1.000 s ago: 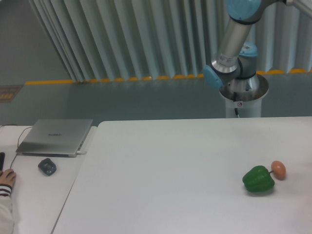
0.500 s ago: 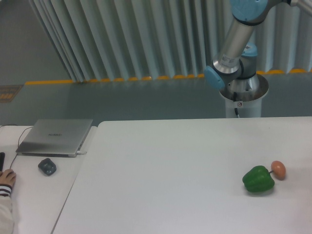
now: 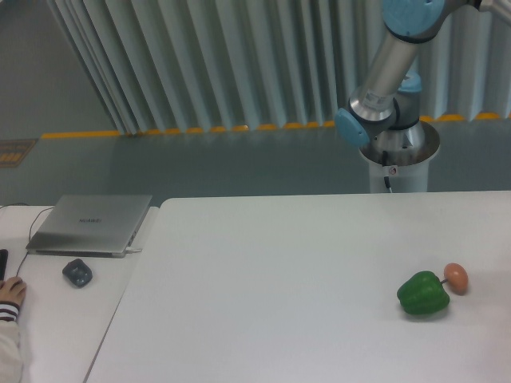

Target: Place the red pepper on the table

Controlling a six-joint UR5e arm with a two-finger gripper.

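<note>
While only base and lower links of the arm (image 3: 389, 96) show at one o'clock, gripper out of frame (state impossible to tell). Red pepper nowhere visible. On the table (image 3: 279, 271), toward four o'clock: green pepper (image 3: 424, 294), touching an orange-pink egg (image 3: 456, 277) at its upper right.
</note>
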